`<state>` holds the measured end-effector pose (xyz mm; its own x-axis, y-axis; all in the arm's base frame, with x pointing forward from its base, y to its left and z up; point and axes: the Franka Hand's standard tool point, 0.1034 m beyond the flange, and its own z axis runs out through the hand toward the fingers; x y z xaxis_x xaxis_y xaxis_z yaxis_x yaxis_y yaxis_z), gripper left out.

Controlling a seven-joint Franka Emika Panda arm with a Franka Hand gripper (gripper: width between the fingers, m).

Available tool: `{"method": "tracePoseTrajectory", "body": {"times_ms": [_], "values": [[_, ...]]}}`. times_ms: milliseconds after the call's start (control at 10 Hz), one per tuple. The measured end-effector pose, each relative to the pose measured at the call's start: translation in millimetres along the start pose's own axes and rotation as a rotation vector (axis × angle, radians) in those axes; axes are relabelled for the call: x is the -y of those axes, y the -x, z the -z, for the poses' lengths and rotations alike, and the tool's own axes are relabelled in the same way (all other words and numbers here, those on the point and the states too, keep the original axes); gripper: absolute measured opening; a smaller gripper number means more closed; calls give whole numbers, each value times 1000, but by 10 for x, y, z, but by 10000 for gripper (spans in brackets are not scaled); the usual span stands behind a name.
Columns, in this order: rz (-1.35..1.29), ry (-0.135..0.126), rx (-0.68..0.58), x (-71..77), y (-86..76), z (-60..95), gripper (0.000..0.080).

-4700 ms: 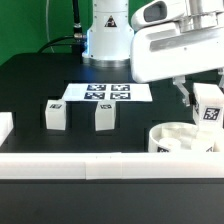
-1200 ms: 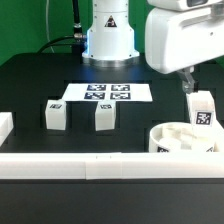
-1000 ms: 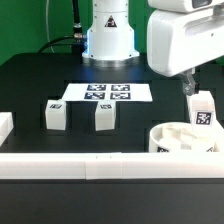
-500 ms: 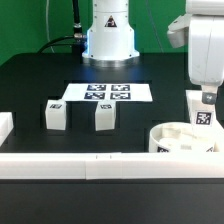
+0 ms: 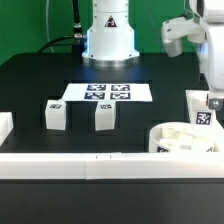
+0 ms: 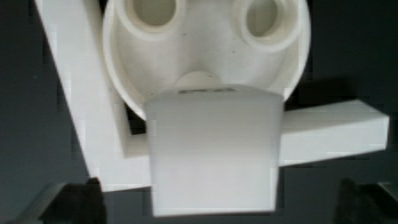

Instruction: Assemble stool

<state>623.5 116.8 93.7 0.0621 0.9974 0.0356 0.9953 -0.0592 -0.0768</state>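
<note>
In the exterior view the seat [image 5: 183, 140] sits low at the exterior view's right, just behind the near border rail [image 5: 90, 165]. The upright leg [image 5: 203, 113] stands at the seat's far edge with its long axis vertical. I cannot tell whether it is fully home in its hole. The gripper [image 5: 209, 99] hangs at that leg's top. Only one dark finger shows here, so this view does not settle how the jaws stand. Well apart to the left stand the left loose leg [image 5: 55, 114] and the middle loose leg [image 5: 103, 117], with the marker board [image 5: 107, 93] beyond them.

In the wrist view the upright leg [image 6: 214, 150] fills the middle, and the seat [image 6: 196, 45] with two round holes lies beyond it. The dark fingertips [image 6: 80, 200] sit out to either side with a gap showing, so the jaws are spread and grip nothing. I judge the leg to be straight under the hand, centred between the fingers. The coming move should therefore run along that vertical axis.
</note>
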Motion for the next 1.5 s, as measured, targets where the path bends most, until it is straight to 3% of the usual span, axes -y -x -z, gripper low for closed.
{"method": "tracePoseTrajectory", "body": {"times_ms": [400, 600, 700, 1000, 1500], "values": [[-6, -12, 3, 16, 37, -77, 649], [-7, -12, 3, 15, 40, -78, 381], [-7, -12, 3, 16, 40, -78, 336], [-36, -12, 3, 16, 41, -78, 336], [-716, -29, -43, 18, 15, -85, 337]]}}
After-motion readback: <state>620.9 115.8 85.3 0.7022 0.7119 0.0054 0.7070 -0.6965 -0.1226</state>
